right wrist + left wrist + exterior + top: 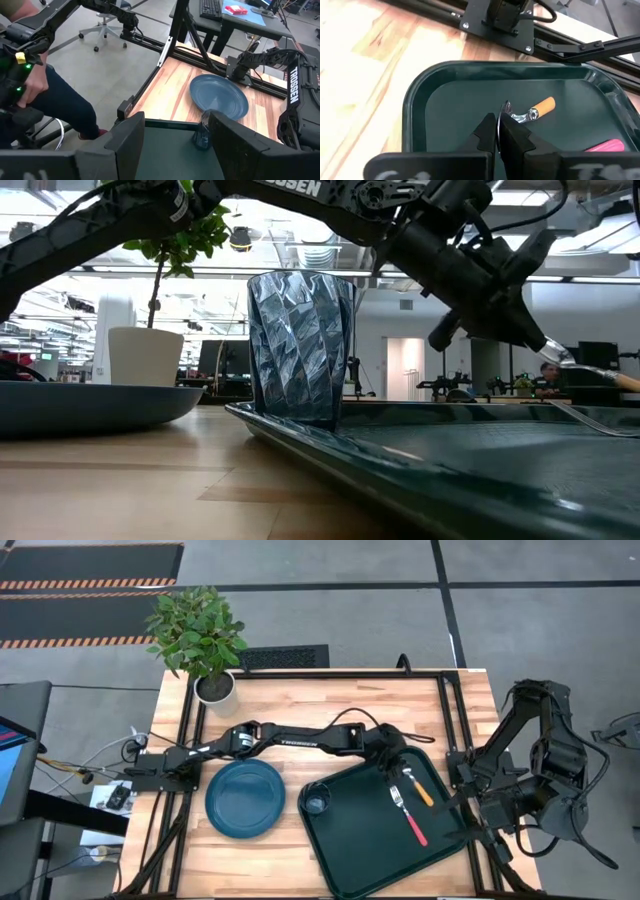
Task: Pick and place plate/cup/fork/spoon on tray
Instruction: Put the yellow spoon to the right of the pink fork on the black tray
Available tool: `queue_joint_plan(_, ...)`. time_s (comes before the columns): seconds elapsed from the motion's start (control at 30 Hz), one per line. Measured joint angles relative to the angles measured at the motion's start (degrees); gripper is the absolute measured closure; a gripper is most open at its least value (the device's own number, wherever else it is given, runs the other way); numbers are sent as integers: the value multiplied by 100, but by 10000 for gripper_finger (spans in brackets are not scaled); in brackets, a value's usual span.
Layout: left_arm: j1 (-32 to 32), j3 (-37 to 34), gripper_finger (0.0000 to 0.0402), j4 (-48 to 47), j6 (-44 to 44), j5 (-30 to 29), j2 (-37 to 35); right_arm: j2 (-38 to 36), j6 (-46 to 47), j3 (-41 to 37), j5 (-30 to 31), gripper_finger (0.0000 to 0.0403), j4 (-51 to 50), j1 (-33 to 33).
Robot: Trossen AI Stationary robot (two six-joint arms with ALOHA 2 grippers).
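The dark green tray (360,850) lies on the table's right half. The see-through cup (316,803) stands upright in its left corner. The red-handled fork (412,822) lies flat on the tray floor. The teal-blue plate (245,798) rests on the wood left of the tray. My left gripper (397,768) is over the tray's far part, shut on the orange-handled spoon (420,788). My right gripper (175,135) is open and empty at the table's right edge. My left gripper pinches the spoon's silver bowl end (509,111) between its two fingertips. The fingers slant down from the table's left and far side, roughly in line with the spoon. The orange handle (542,106) points away toward the tray's right. I cannot tell whether the handle touches the tray.
A white plant pot (215,688) stands at the table's far left. Black frame rails (450,720) run along the table's edges. A seated person (30,90) shows beyond the table in the right wrist view. Bare tray floor lies near the tray's near edge (350,865).
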Motion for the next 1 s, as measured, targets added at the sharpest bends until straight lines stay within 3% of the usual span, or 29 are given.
queue_joint_plan(0.13,0,0,379,205,40,-11,0,0,17,0,2,158,-2,0)
queue_joint_plan(0.5,11,0,269,248,54,44,0,0,105,0,-2,158,-8,0)
queue_joint_plan(1.0,11,0,206,351,110,35,0,-2,720,-28,7,158,-445,-220)
